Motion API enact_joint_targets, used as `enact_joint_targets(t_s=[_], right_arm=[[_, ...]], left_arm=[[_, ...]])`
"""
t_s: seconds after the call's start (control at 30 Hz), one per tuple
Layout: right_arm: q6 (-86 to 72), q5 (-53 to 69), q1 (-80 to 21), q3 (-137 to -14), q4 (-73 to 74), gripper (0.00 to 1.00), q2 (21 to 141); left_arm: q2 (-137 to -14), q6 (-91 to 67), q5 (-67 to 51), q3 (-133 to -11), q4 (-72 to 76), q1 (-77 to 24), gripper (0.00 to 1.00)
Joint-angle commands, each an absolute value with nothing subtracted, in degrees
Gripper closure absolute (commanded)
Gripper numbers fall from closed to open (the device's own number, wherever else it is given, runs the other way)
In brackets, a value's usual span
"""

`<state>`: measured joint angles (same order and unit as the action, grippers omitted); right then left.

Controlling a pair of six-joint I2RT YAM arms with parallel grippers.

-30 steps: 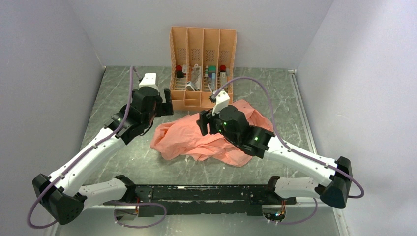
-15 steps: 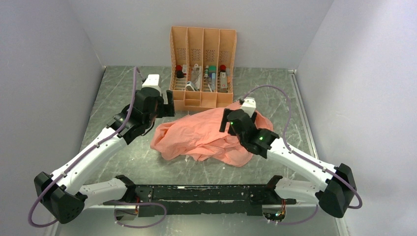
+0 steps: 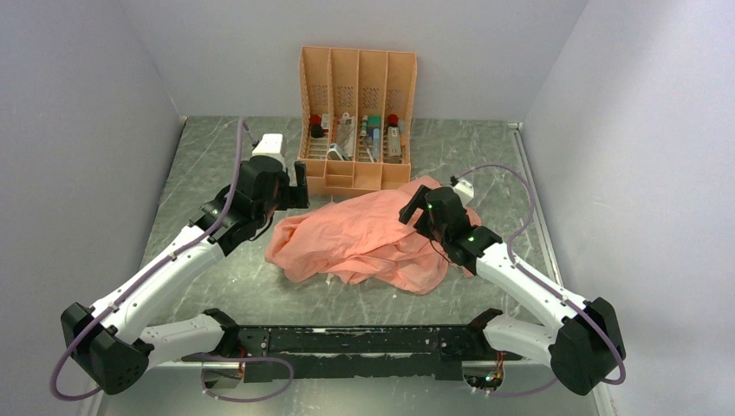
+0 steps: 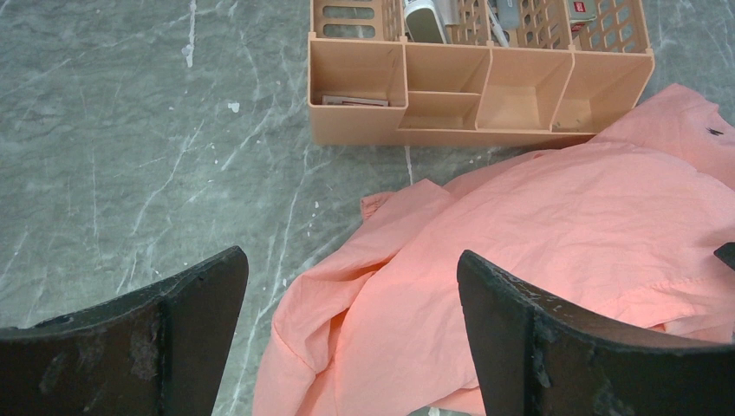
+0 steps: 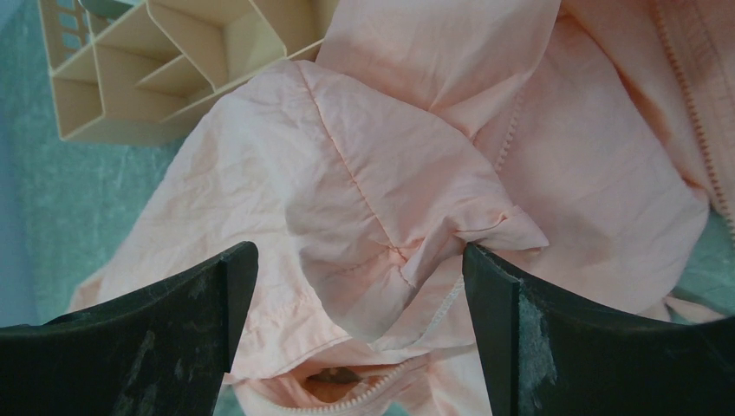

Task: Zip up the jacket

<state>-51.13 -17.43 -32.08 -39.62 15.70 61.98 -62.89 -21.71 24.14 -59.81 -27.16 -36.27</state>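
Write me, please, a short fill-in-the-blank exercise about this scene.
The orange rack has ____ upright slots. The jacket lies crumpled in front of it, held by ____ pincer. The left pincer and right pincer both have jaws standing ____.
Missing words: four; neither; open.

Robot lab cell: white walls (image 3: pixel 468 52), grey marble-look tabletop (image 3: pixel 208 165), 2 robot arms (image 3: pixel 165 269).
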Motion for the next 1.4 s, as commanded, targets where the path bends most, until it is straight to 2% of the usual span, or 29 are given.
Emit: enact_joint_targets(t_s=[0.0, 0.2, 0.63, 0.9, 0.93, 0.97, 1.03, 1.07, 1.37], right_arm=[[-57.7, -15.5, -30.8, -38.2, 13.8, 0.09, 62.3], [-63.7, -15.2, -30.3, -37.1, 14.1, 0.10, 61.9], [-71.6, -23.7, -29.6, -36.8, 11.1, 0.27, 61.5], [-69.0, -26.2, -28.7, -38.2, 7.0, 0.55, 60.1], [-68.5, -26.4, -28.7, -38.6, 6.5, 0.61, 60.0], [-68.1, -26.5, -28.7, -39.0, 6.2, 0.71, 60.1], [-67.4, -26.3, -28.6, -40.3, 5.7, 0.95, 60.3], [-66.9, -26.0, -28.6, -40.8, 4.6, 1.00, 60.3], [-55.0, -17.1, -28.6, -48.5, -9.3, 1.00, 60.2]], left_arm=[[-61.8, -21.3, 23.0, -59.1, -26.5, -36.5, 0.05], [-61.9, -21.3, 22.8, -59.5, -26.9, -36.5, 0.05], [-61.0, -21.4, 22.6, -59.6, -27.5, -36.5, 0.05], [-60.2, -21.9, 22.6, -59.4, -28.0, -36.5, 0.05], [-60.1, -22.0, 22.5, -59.3, -28.0, -36.5, 0.05], [-60.0, -22.2, 22.3, -59.3, -28.0, -36.5, 0.05], [-59.6, -22.4, 22.0, -59.2, -28.0, -36.5, 0.05], [-59.6, -22.5, 22.0, -59.2, -28.0, -36.5, 0.05], [-58.0, -23.1, 20.7, -59.7, -28.7, -36.4, 0.05]])
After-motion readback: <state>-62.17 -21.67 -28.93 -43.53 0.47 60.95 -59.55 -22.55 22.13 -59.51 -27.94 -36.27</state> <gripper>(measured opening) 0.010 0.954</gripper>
